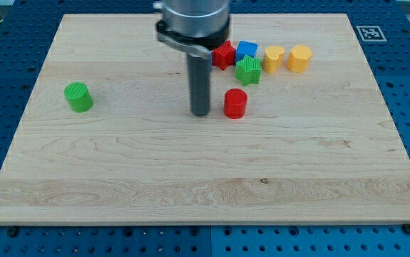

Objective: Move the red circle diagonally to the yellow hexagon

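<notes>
Straight dark rod — round, matte — my tip [201, 113], hung from a silver-grey cylindrical arm housing [192, 18]

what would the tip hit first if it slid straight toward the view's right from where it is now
Most likely the red circle: my tip sits just to its left, with a small gap and nothing between them. The green star lies nearer the view's top, seemingly off that line.

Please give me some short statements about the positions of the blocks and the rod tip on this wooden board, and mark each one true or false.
1. My tip stands at the view's left of the red circle block. True.
2. The green circle block lies beside the yellow hexagon block. False: it sits alone, far toward the view's left.
3. The green star block lies above the red circle block in the view. True.
4. My tip touches the blue block. False: it is well apart.
</notes>
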Robot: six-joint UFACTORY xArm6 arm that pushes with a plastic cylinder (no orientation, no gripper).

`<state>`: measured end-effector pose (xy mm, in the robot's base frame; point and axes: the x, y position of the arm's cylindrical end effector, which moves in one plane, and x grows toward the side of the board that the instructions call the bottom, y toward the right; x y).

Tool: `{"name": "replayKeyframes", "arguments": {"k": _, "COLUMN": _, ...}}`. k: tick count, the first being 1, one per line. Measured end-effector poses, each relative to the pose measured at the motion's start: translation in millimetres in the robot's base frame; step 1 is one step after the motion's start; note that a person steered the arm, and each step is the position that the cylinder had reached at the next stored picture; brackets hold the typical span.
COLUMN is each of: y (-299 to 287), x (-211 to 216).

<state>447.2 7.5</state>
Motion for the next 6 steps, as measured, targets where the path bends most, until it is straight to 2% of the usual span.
{"name": "replayKeyframes", "arguments": {"k": 1, "y": 32.8, "x": 0.0}}
{"name": "replayKeyframes", "arguments": {"k": 3, "y": 18.4, "x": 19.3}}
{"name": "replayKeyframes", "arguments": {"k": 5, "y": 42.1, "x": 6.2}}
{"name": "replayKeyframes", "arguments": {"k": 6, "y": 42.0, "x": 26.0}}
